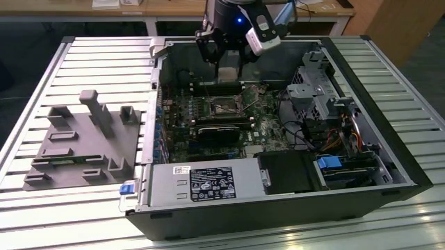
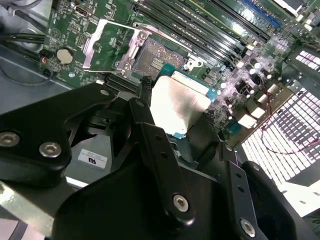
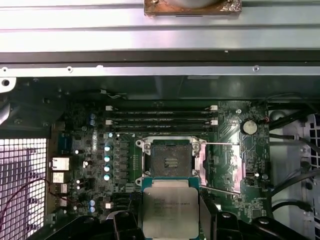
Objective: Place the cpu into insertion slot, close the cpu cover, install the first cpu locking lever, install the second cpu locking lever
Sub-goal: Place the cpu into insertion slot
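Observation:
In both wrist views my gripper (image 2: 181, 111) is shut on the cpu (image 2: 177, 102), a flat square chip with a pale metal face, held by its edges between black fingers (image 2: 150, 132). The cpu (image 3: 170, 207) hovers just short of the insertion slot (image 3: 171, 161), a square socket with a dark centre and a silver rim. The slot is uncovered. Beside it the cpu cover (image 2: 106, 47), a thin silver frame, is swung open. Two thin locking levers (image 3: 222, 145) stand released next to it. In the exterior view the gripper (image 1: 227, 77) hangs above the slot (image 1: 224, 107) inside the open computer case.
A black finned block (image 1: 219, 133) lies just in front of the slot, with the grey power supply box (image 1: 201, 182) in front of it. Memory slots (image 3: 160, 117) run along the slot's other side. A drive cage (image 1: 316, 99) and cables (image 1: 326, 138) stand toward the exterior view's right, a grey fixture (image 1: 83, 140) toward its left.

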`<action>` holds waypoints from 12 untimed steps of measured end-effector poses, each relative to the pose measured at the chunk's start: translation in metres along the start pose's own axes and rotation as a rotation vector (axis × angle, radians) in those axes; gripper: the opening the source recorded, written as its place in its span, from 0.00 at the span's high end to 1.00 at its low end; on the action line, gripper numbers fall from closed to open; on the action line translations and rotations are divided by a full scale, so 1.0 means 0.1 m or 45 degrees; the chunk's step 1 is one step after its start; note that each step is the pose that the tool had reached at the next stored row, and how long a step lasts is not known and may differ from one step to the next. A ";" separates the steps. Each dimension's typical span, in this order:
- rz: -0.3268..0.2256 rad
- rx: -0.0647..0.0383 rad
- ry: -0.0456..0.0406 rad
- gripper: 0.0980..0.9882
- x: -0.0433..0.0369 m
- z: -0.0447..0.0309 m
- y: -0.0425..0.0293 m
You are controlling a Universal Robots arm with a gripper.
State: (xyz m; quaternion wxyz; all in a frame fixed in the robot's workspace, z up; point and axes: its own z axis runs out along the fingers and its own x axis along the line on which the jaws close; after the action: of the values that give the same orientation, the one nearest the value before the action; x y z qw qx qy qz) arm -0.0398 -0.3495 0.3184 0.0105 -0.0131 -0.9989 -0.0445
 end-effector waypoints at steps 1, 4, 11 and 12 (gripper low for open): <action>0.002 0.000 0.000 0.51 0.001 0.012 -0.001; 0.041 -0.001 -0.004 0.51 0.002 0.038 -0.003; 0.203 -0.004 -0.018 0.51 0.002 0.076 -0.007; 0.225 -0.005 -0.020 0.51 0.002 0.079 -0.007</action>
State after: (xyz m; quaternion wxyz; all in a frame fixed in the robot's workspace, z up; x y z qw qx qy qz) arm -0.0401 -0.3495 0.3105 0.0066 -0.1017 -0.9938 -0.0451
